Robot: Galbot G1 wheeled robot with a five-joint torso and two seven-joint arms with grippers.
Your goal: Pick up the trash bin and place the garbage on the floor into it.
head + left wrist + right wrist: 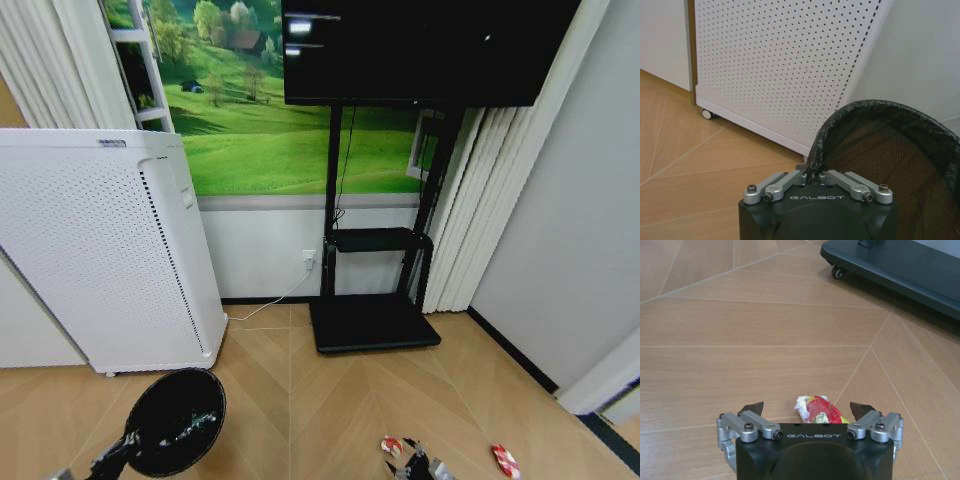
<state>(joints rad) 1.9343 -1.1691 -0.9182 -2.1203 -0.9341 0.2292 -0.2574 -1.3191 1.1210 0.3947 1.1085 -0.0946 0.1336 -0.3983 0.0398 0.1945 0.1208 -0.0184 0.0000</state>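
The trash bin [178, 418], small, round and black with a glossy liner, hangs just above the floor at the lower left. My left gripper [130, 440] is shut on its near rim; the left wrist view shows the left gripper [812, 176] pinching the liner edge of the bin [890, 165]. Garbage lies on the floor: one crumpled red-and-white wrapper [392, 446] and a second wrapper [505, 460] further right. My right gripper [413, 463] is low over the first one. In the right wrist view the gripper [806, 409] is open, with the wrapper [817, 411] between its fingers.
A tall white perforated appliance [100, 250] on casters stands right behind the bin, also in the left wrist view [785, 65]. A black wheeled TV stand base [372, 320] sits ahead of the wrappers [900, 265]. Wood floor lies open between them.
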